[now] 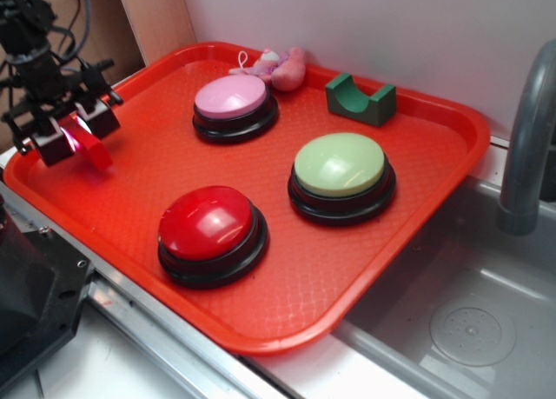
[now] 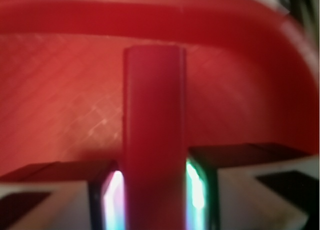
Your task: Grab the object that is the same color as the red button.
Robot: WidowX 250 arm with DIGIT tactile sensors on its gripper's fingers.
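At the left edge of the exterior view, the gripper (image 1: 76, 136) hangs over the left corner of the red tray (image 1: 434, 182), its fingers (image 1: 100, 121) closed on the red block (image 1: 89, 149). The wrist view shows the red block (image 2: 154, 140) upright in the centre of the frame, pinched on both sides by the finger pads (image 2: 197, 190), with the tray's rim behind it. The red button (image 1: 211, 232) sits in the lower middle of the tray, well apart from the block. A pink button (image 1: 234, 105), a pale green button (image 1: 340, 175), a green arch block (image 1: 360, 99) and a small pink plush toy (image 1: 276, 67) lie farther back.
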